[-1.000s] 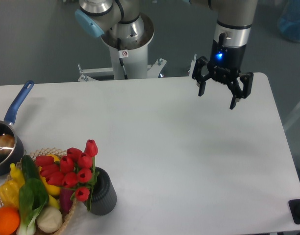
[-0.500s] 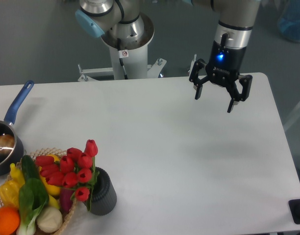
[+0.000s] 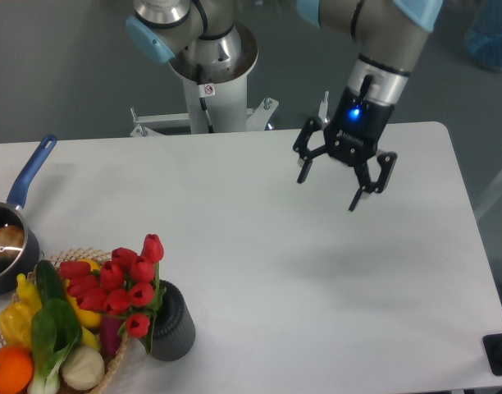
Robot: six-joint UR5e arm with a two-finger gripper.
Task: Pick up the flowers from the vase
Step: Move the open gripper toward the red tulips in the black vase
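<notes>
— Over far right of tabletop (image 3: 259,246): gripper (image 3: 327,190) hanging high, fingers (image 3: 303,170) spread wide, nothing held. Well apart from target.

— Target where?

— Near-left corner. Flowers (image 3: 118,287) sitting in vase (image 3: 174,322), blooms leaning left over wicker basket (image 3: 111,365) w/ veg (image 3: 50,328). Vase touching basket, or just beside it; can't tell.

— Risks?

— Prob. several. Low approach from right: knocks vase over, looks light. Closing on buds instead of stems: crushes heads or slips off. Coming in too far left: snags veg or basket rim. Pulling sideways rather than straight up: drags vase along w/ stems. Saucepan (image 3: 6,246) beyond basket, likely out of the way.
</notes>
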